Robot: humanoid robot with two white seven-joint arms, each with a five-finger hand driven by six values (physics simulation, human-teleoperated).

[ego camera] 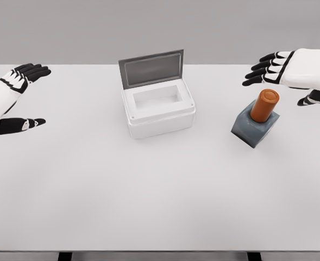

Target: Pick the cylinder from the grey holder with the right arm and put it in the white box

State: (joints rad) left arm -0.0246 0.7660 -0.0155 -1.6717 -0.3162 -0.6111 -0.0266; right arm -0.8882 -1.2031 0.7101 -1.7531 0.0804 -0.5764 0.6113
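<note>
Nothing had been picked yet at this point: the orange cylinder point(264, 105) sat upright in the grey holder point(255, 129), its top just below and to the inside of the right hand point(282, 73). That hand hovered above and slightly beyond it, fingers spread and thumb held apart, gripping nothing and clear of the cylinder. The whole job was ahead, by my read: close in on the cylinder, wrap the fingers round it, lift it free of the holder, carry it across and let it go. The white box point(158, 109) waited well off to the hand's inner side, its grey lid point(151, 68) propped up at the back, so the cavity was ready to receive. Far across the table point(160, 190), the left hand point(16, 89) idled with fingers relaxed and nothing held.
</note>
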